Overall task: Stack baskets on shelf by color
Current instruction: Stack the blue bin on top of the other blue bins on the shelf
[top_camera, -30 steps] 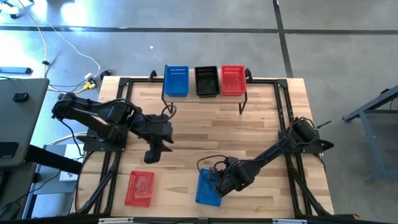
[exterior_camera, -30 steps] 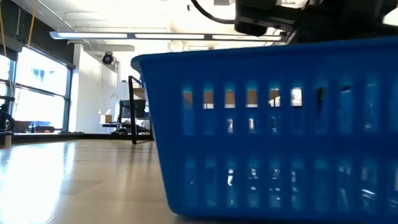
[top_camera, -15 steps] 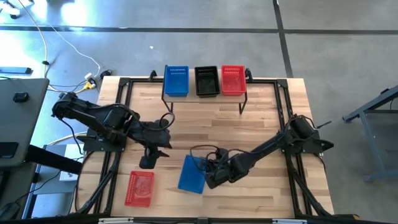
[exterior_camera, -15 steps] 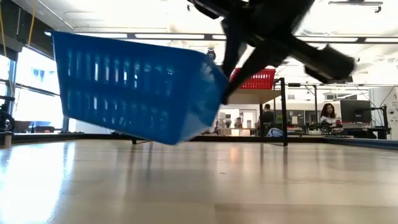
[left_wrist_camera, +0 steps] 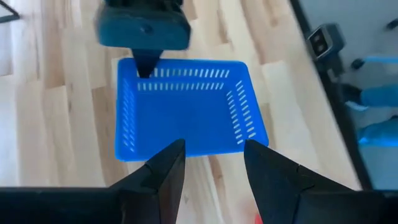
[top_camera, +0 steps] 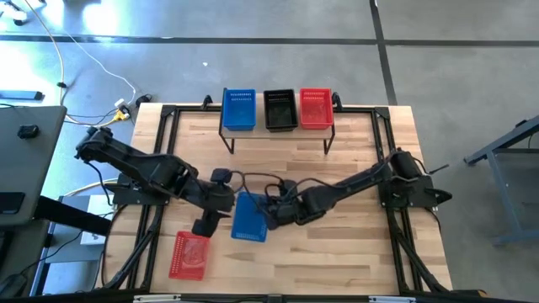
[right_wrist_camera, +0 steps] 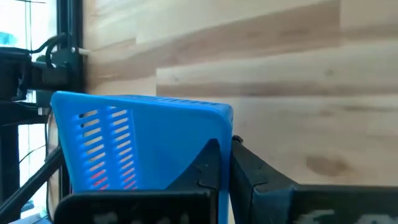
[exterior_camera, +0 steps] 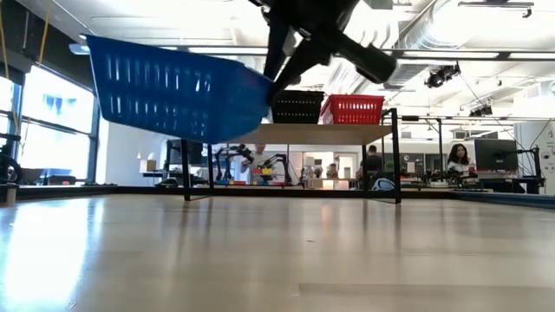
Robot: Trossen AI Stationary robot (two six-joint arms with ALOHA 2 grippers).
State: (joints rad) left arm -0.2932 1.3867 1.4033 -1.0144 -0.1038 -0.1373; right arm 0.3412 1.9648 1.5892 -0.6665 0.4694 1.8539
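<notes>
Blue basket (top_camera: 248,217) wall pinched between right gripper (top_camera: 271,212) fingers, airborne.

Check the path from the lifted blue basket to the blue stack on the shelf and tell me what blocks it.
Nothing visible does. The right gripper holds the blue basket in the air, and only bare tabletop lies between it and the blue stack at the shelf's left end.

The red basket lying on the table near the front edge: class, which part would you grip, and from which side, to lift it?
Grip one rim wall of the red basket, coming straight down from above. It lies open side up with nothing inside or against it, so one finger can likely slip inside the thin wall and one outside, much as the right gripper holds the blue basket by its rim.
</notes>
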